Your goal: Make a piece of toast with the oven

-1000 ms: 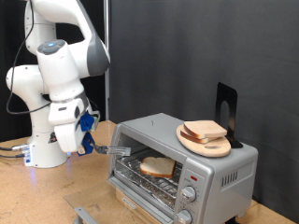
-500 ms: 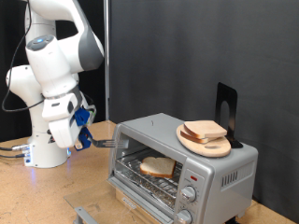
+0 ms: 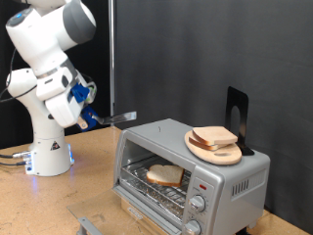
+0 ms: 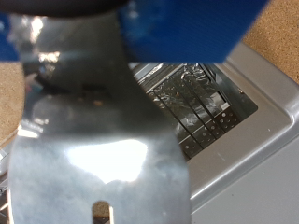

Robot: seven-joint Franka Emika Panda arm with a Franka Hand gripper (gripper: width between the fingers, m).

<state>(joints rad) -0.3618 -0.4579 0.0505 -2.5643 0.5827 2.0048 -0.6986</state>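
The piece of toast (image 3: 164,175) lies on the wire rack inside the oven (image 3: 192,168), whose front stands open toward the near side of the exterior view. More slices (image 3: 215,137) sit on a round wooden board (image 3: 213,150) on the oven's roof, right of centre. Our gripper (image 3: 84,104) hangs up and to the left of the oven, well clear of the opening, clamped on the handle of a metal spatula (image 3: 121,117) whose blade (image 4: 93,159) points toward the oven. We judge the slice delivered; we should keep the blade level and the arm away from the opening.
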